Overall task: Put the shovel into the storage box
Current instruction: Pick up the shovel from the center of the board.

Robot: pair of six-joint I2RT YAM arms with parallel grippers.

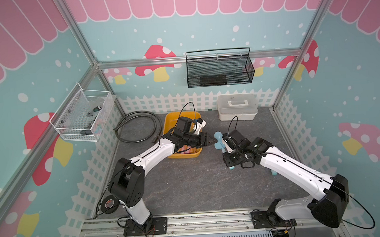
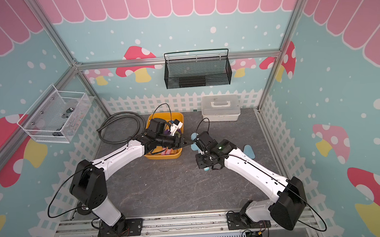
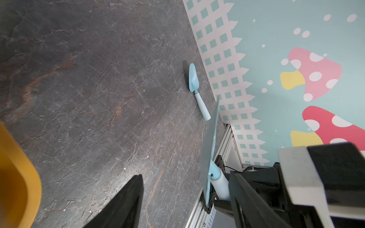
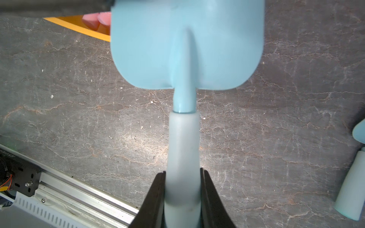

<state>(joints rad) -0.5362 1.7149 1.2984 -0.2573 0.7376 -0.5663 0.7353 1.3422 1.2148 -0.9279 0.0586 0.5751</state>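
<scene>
Well, the storage box (image 1: pixel 169 124) sits open with pink things (image 4: pixel 94 19) in it, and I see no shovel in there yet. My left pincer (image 1: pixel 213 141) is spread wide just past the box's right edge, its tips by the blade of the blue shovel (image 1: pixel 218 137). That shovel is held up near the box, not over it. My right pincer (image 4: pixel 182 171) is pinching its pale handle tight. I think I am about halfway: picked up, but not carried over and dropped in. A second shovel (image 3: pixel 197 88) lies on the table (image 1: pixel 188 186), far from the box. I can read no words anywhere.
</scene>
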